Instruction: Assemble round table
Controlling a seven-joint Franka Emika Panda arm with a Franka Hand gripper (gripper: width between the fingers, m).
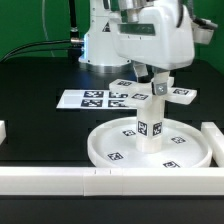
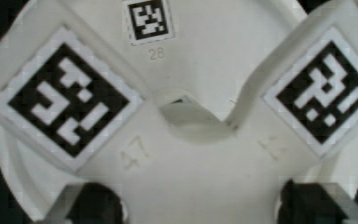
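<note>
The large round rimmed disc (image 1: 100, 148) lies flat on the black table near the front. The short thick post (image 1: 148, 128) stands upright at its middle, tags on its side. My gripper (image 1: 157, 82) is shut on the small cross-shaped piece (image 1: 172, 95) and holds it level at the post's top; I cannot tell whether it touches. In the wrist view the cross-shaped piece (image 2: 176, 110) fills the picture with its tagged arms. My gripper (image 2: 197, 200) clasps it, and the dark fingers (image 2: 91, 203) press against its sides.
The marker board (image 1: 90, 99) lies flat behind the disc. White border rails run along the front (image 1: 60, 180), with a short one at the exterior view's right (image 1: 213, 135) and one at its left (image 1: 3, 130). The arm's base stands at the back.
</note>
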